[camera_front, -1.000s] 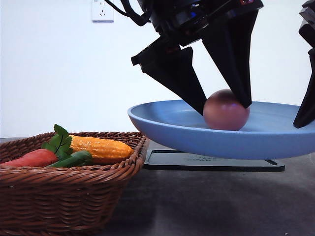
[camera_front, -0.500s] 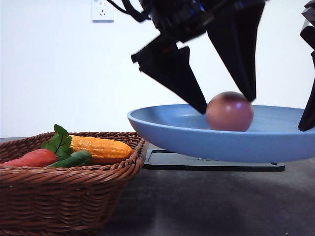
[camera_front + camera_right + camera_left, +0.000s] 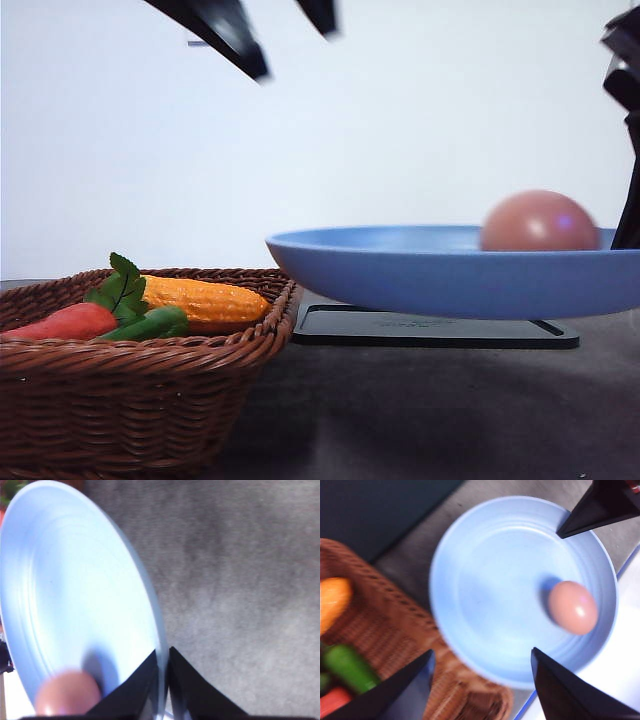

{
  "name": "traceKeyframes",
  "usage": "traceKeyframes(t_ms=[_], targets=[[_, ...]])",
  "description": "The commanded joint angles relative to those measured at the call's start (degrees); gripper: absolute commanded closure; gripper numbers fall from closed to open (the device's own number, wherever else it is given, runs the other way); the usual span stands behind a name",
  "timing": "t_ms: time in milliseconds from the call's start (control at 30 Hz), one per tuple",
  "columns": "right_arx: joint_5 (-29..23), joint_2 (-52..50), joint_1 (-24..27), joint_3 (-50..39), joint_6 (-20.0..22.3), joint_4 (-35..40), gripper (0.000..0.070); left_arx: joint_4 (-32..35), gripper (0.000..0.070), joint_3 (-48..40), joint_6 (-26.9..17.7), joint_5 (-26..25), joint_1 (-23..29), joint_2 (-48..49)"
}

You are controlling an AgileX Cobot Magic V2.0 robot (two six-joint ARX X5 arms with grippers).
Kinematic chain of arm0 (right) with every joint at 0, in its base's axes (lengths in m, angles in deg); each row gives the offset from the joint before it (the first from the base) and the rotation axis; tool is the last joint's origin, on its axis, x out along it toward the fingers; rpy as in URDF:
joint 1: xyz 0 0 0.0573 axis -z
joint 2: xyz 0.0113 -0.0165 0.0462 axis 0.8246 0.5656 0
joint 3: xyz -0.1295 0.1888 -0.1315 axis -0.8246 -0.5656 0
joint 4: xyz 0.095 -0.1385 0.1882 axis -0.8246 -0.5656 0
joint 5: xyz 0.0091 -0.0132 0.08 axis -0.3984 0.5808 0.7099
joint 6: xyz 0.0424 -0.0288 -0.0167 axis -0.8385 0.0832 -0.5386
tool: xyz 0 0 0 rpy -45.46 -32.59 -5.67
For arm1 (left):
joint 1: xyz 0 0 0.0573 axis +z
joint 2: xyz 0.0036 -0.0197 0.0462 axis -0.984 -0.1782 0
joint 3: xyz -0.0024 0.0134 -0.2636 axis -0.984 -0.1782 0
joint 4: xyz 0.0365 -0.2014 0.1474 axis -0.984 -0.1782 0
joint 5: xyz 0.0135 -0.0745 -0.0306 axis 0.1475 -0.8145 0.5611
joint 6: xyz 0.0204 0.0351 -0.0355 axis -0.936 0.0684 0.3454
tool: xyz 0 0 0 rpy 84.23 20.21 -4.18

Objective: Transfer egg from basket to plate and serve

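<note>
The pinkish-brown egg [image 3: 540, 222] lies free in the blue plate [image 3: 430, 280], towards its right side. The plate hangs level above the table, and my right gripper [image 3: 628, 215] is shut on its right rim. In the right wrist view the fingers [image 3: 162, 680] pinch the plate [image 3: 60, 580] rim beside the egg [image 3: 67, 692]. My left gripper [image 3: 295, 52] is open and empty, high above the plate's left edge. From the left wrist, the egg [image 3: 572, 607] rests in the plate [image 3: 495, 580], with the open gripper [image 3: 480, 690] well above. The wicker basket [image 3: 150, 390] stands at the front left.
The basket holds a corn cob [image 3: 205, 300], a carrot [image 3: 60, 322], a green vegetable [image 3: 150, 325] and a leaf. A flat black tray [image 3: 430, 328] lies on the dark table behind the plate. A white wall is behind.
My left gripper has let go of the egg and risen up and to the left, out of the plate. The egg has rolled to the right in the plate.
</note>
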Motion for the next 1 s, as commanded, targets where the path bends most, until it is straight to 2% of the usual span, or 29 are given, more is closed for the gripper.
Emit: traceKeyframes(t_ms=[0,267,400,733,967], targets=[[0.7,2.8,0.3,2.3,0.6,0.3,0.07,-0.7,0.0307,1.5,-1.8,0.4,0.7,2.0],[0.5,17.0,2.9,15.1,2.8,0.7,0.07,-3.1,0.0308,1.5,-2.3,0.5,5.6,13.1],[-1.2,24.7,4.2,22.8,3.9,0.9,0.07,-3.7,0.0308,1.5,-2.2,0.5,6.9,17.5],[-1.1,43.1,7.0,39.6,4.0,1.4,0.07,-4.8,0.0309,1.5,0.1,0.6,7.0,24.4],[-0.7,52.1,7.2,45.5,3.9,3.3,0.07,-4.8,0.0309,1.5,0.3,0.6,7.0,25.6]])
